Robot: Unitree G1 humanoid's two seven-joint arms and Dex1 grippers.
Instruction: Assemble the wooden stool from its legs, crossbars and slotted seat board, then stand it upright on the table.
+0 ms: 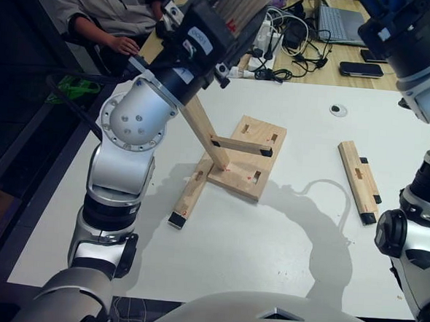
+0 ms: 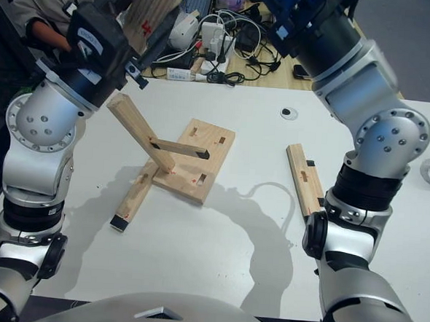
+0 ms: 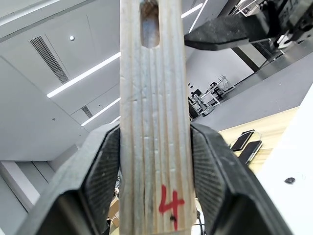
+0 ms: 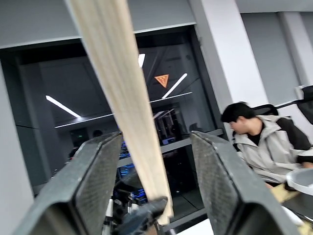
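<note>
My left gripper (image 3: 155, 142), raised high over the table's far left, is shut on a plywood leg (image 3: 154, 98) marked with a red 4, slot end away from the fingers. My right gripper (image 4: 156, 142) is open around the far end of that leg (image 4: 117, 73), with gaps on both sides. On the table lies the slotted seat board (image 1: 248, 159). A second leg (image 1: 205, 135) stands tilted in its near left corner, with a crossbar (image 1: 241, 144) joined to it. A third leg (image 1: 189, 196) lies partly under the board's left edge. A fourth leg (image 1: 358, 178) lies apart at the right.
A small round cap (image 1: 339, 109) sits on the white table (image 1: 268, 252) at the back right. Beyond the far edge, a wooden desk holds cables, a power strip (image 1: 265, 36), a laptop and a phone (image 1: 361, 69). The table's near half is open.
</note>
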